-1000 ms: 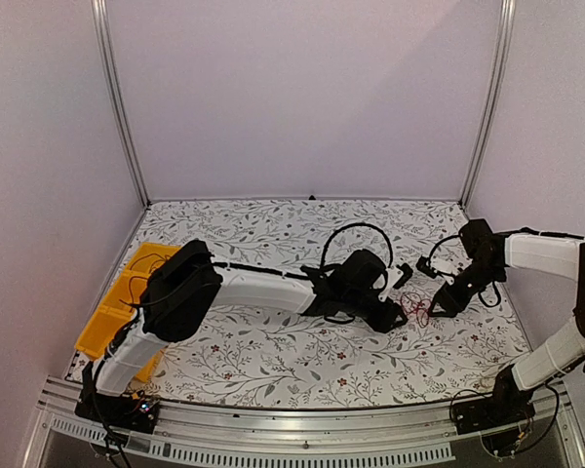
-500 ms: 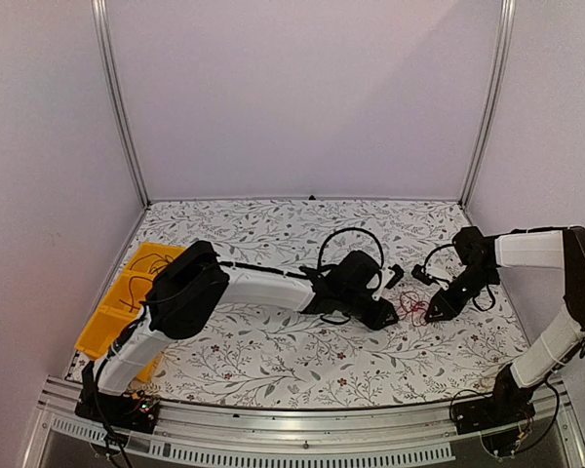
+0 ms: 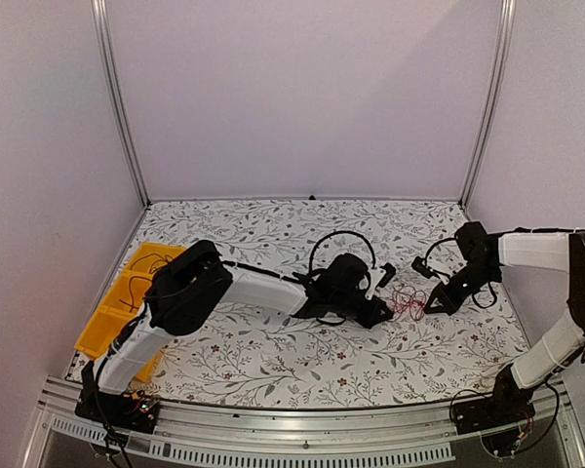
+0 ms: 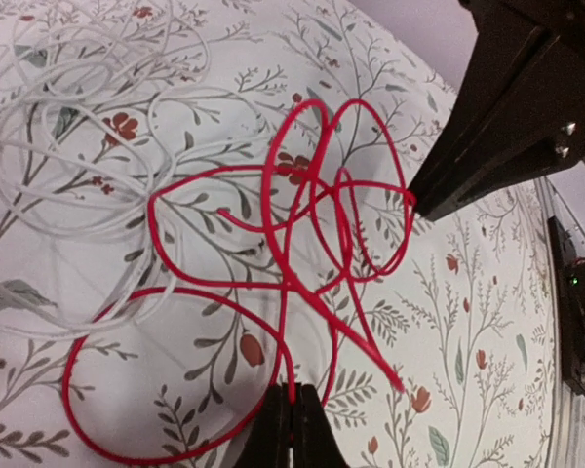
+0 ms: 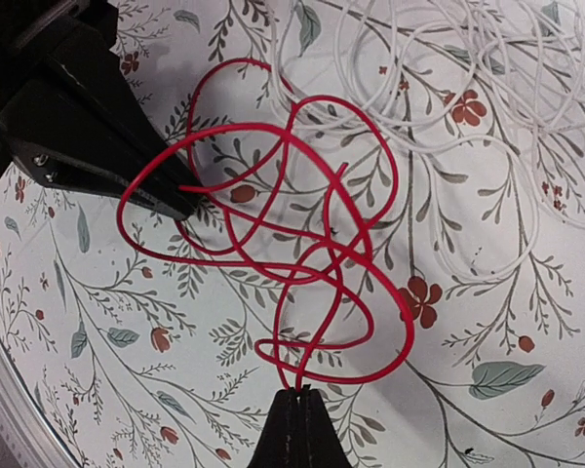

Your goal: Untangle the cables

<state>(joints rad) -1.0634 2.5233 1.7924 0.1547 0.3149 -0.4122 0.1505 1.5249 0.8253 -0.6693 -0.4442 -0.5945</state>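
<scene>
The cables lie right of the table's middle: a red cable (image 3: 407, 304) in tangled loops, with a thin white cable beside it. In the left wrist view the red cable (image 4: 289, 282) overlaps the white cable (image 4: 97, 322), which spreads to the upper left. My left gripper (image 3: 383, 314) (image 4: 292, 392) is shut on a red strand. My right gripper (image 3: 431, 307) (image 5: 300, 393) is shut on another red strand from the opposite side. The right wrist view shows the red cable (image 5: 332, 245) with the white cable (image 5: 448, 39) beyond it. The two grippers face each other across the tangle.
A yellow bin (image 3: 117, 312) stands at the table's left edge, beside the left arm's base. Metal frame posts (image 3: 117, 107) and plain walls close in the floral table (image 3: 273, 361) on three sides. A metal rail (image 3: 292, 429) runs along the near edge.
Both grippers have gone from open to shut on red strands. The left gripper has drawn back a little to the left, and the red loops now spread wider between the two.
</scene>
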